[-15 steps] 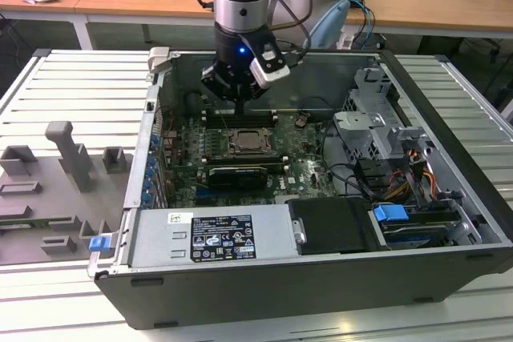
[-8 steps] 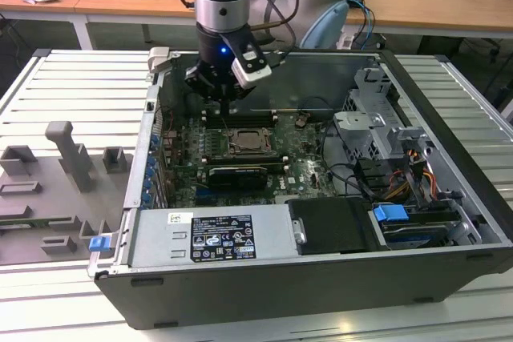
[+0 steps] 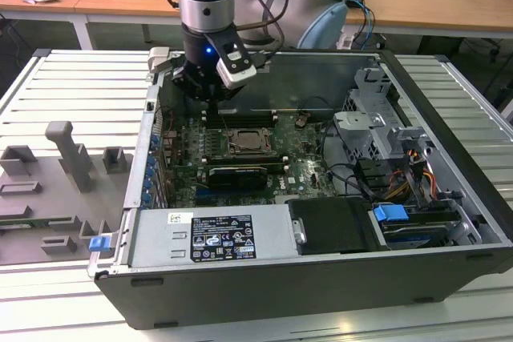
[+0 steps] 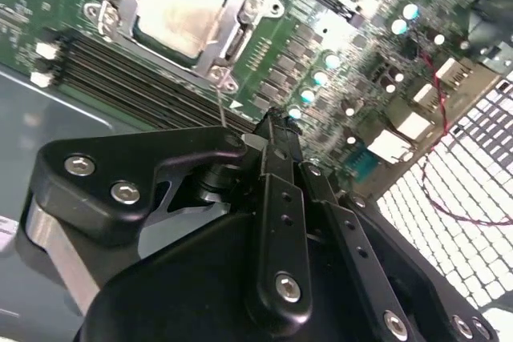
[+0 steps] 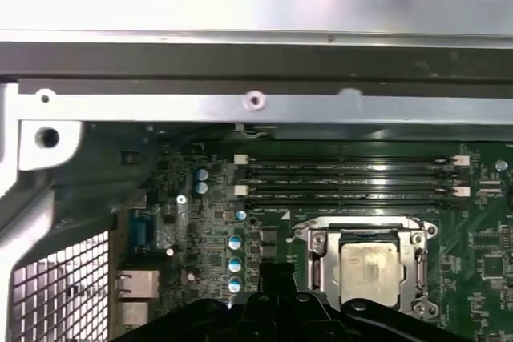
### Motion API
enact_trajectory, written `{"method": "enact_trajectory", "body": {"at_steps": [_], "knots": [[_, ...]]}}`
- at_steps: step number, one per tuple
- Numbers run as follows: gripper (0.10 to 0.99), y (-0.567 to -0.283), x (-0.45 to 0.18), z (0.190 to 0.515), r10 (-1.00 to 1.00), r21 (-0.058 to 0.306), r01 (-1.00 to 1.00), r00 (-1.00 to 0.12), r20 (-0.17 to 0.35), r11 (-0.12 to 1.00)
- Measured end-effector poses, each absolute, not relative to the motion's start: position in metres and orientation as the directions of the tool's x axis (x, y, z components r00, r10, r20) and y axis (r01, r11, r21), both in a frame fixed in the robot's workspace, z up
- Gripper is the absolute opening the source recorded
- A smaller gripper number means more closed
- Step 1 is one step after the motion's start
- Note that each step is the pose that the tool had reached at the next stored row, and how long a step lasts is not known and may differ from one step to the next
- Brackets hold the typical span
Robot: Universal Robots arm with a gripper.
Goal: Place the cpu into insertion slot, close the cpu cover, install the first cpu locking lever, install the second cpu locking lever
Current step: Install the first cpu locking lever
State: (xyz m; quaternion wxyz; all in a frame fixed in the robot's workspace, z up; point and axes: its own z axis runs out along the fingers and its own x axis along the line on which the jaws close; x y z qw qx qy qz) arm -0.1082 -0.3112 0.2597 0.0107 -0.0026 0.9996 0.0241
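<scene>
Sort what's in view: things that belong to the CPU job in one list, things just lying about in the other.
Job in hand:
- cpu
- cpu cover, down around the cpu
- gripper, close beside them

Just lying about:
- memory slots
- power supply
- drive cage
- grey fixtures, at the exterior view's left

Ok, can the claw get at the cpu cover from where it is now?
Probably yes. The claw hangs close beside the cpu cover, which lies flat around the cpu. Between them are low memory slots, and nothing tall seems to stand in the way.
</scene>
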Motion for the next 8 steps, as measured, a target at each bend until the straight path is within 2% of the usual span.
{"method": "enact_trajectory", "body": {"at_steps": [8], "knots": [[0.106, -0.295, -0.112, 0.256, -0.004, 0.048, -0.005, -1.0, -0.021, 0.999]]}}
